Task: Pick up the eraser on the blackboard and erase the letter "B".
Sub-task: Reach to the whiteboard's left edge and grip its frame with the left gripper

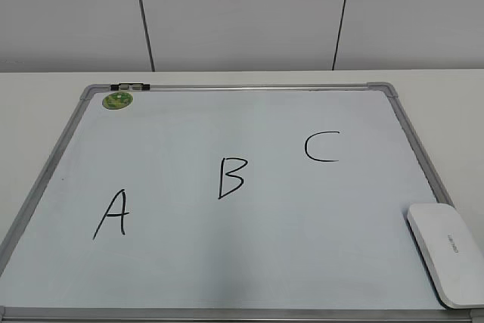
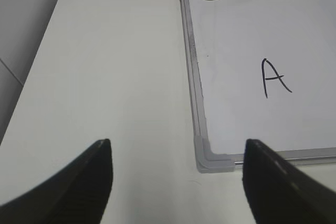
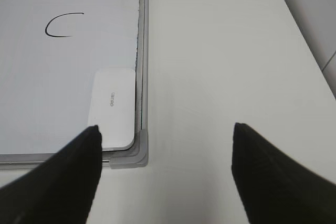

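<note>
The blackboard (image 1: 227,262) is a white board in a silver frame, lying flat on the table. The black letter "B" (image 1: 231,178) is drawn near its middle, between an "A" (image 1: 112,215) and a "C" (image 1: 321,147). The white eraser (image 1: 448,253) lies on the board's near right corner; it also shows in the right wrist view (image 3: 113,107). My right gripper (image 3: 165,140) is open and empty above the table, just off that corner. My left gripper (image 2: 177,153) is open and empty near the board's near left corner (image 2: 212,158). Neither gripper shows in the exterior view.
A round green sticker (image 1: 118,100) and a small clip (image 1: 130,87) sit at the board's far left corner. The white table (image 2: 105,77) extends left of the board and also right of it (image 3: 220,77). A grey panelled wall (image 1: 242,13) stands behind.
</note>
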